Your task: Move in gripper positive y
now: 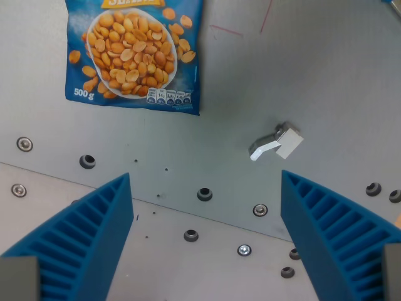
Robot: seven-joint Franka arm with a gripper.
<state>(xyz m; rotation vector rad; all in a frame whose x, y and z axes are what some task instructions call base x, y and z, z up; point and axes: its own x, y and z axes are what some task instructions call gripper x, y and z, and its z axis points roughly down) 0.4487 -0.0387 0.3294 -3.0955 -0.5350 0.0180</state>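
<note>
My gripper (207, 188) is open and empty, its two blue ribbed fingers (88, 238) rising from the lower left and lower right of the wrist view. It hangs above a grey metal table (326, 75). A blue bag of peanuts (135, 53) lies flat on the table at the upper left, well beyond the fingertips and cut off by the top edge. A small grey metal bracket (277, 144) lies on the table just above the right finger.
Several screw holes and bolts dot the table, such as one hole (205, 194) between the fingers and a bolt (24, 143) at the left. A seam between plates runs diagonally across the lower half. Faint red pen lines (225, 29) mark the top.
</note>
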